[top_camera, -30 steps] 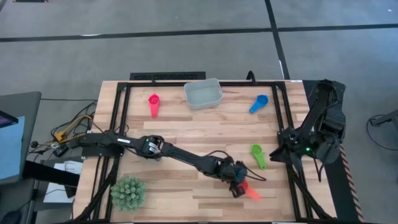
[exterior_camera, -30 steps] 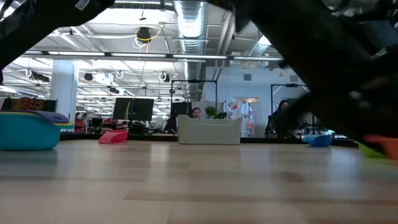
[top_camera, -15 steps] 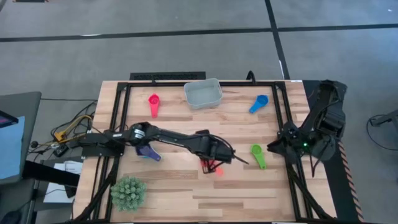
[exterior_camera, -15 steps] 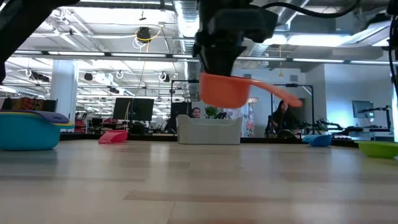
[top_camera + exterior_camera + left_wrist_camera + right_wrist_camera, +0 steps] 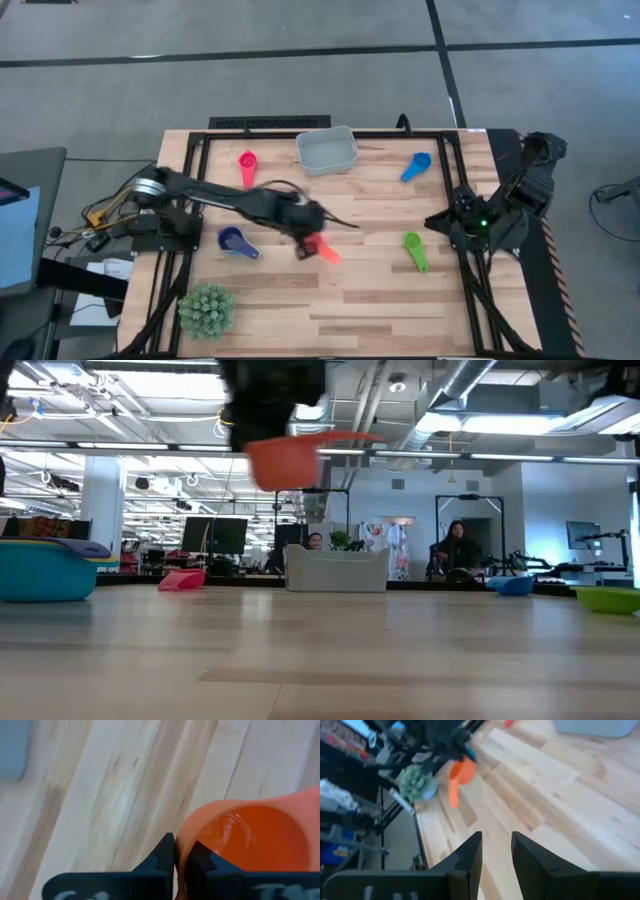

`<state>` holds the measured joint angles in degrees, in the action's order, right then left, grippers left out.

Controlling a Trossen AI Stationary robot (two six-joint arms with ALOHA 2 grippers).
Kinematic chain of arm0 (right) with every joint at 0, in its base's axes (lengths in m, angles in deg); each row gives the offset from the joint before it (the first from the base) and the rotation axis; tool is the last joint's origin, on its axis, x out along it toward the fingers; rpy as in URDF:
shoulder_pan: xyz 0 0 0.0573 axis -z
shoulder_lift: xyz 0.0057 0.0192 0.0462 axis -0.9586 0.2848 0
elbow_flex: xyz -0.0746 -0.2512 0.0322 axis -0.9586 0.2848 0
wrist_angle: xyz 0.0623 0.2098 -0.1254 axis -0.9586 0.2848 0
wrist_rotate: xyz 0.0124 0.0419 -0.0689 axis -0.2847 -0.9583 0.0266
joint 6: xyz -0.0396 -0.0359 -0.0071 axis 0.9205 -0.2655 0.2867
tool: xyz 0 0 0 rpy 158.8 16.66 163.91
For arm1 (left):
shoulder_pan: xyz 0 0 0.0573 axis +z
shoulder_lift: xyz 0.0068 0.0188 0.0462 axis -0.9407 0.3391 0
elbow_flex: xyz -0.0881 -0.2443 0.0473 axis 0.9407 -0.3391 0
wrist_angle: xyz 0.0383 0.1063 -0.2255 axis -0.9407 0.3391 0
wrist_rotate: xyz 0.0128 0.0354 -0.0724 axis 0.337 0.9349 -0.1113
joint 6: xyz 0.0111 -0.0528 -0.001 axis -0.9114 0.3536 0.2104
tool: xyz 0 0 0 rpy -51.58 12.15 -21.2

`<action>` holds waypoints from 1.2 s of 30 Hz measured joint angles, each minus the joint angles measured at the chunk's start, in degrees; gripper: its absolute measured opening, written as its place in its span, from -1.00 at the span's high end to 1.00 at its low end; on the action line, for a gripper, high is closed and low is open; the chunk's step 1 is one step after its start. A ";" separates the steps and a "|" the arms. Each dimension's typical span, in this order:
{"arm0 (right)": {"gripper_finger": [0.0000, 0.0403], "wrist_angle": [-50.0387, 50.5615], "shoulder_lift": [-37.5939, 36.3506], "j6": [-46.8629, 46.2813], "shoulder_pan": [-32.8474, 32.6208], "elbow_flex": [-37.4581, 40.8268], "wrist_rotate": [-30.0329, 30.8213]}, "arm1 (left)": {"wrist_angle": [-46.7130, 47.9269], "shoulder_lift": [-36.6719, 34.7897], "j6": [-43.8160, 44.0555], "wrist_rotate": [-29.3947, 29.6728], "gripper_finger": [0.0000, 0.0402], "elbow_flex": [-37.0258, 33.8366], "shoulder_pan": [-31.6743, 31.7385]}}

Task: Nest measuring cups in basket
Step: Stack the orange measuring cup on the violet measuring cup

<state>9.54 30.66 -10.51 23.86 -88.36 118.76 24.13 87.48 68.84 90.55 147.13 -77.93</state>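
My left gripper (image 5: 303,233) hangs over the middle of the table, shut on the orange measuring cup (image 5: 322,249), which the low view shows high above the wood (image 5: 284,458). The pale grey-blue basket (image 5: 327,150) stands on its base at the far edge. On the table lie the red cup (image 5: 247,165), the light blue cup (image 5: 415,165), the green cup (image 5: 414,250) and the dark blue cup (image 5: 234,241). My right gripper (image 5: 496,852) is open and waits at the table's right edge, touching nothing. The other cups are in view. My left gripper holds the orange cup by the rim of its bowl (image 5: 181,845), on the side away from the handle. One finger (image 5: 200,859) is inside the bowl and the other finger (image 5: 164,854) outside. The fingers come from above. The cup is lifted clear, its handle (image 5: 329,255) pointing toward the near right.
A spiky green ball plant (image 5: 205,310) sits at the near left corner. A black frame rail (image 5: 196,160) runs around the tabletop. Bare wood lies between the basket and the green cup. People and desks show in the room beyond the far edge.
My left gripper has carried the orange cup from the table's near right part up and toward the left and far side. The cup, low at the table a second ago, now hangs lifted clear. The arm's move has uncovered the dark blue cup.
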 joint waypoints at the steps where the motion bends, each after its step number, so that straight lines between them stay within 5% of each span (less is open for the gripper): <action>1: 0.36 0.30 -0.33 0.04 1.05 0.00 -0.01 | -0.34 -3.15 0.86 0.20 0.98 -3.29 0.01; 10: 0.39 1.23 -3.21 1.25 10.14 0.00 -0.29 | -0.08 -32.05 12.05 2.70 0.99 -27.81 -1.20; 16: 0.39 1.42 -1.83 1.20 15.25 0.00 -0.81 | -0.26 -45.10 16.87 3.06 0.99 -39.31 -2.65; 26: 0.38 -0.52 2.82 -0.36 21.45 0.00 -5.33 | 8.16 -54.69 13.24 2.80 0.99 -46.49 -3.18; 36: 0.21 -6.73 9.28 -1.70 24.24 0.00 -6.73 | 6.05 -55.83 10.29 -0.41 0.93 -51.66 -3.21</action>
<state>2.81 39.94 -12.21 48.10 -88.36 112.03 30.18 31.64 79.13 90.14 95.47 -81.14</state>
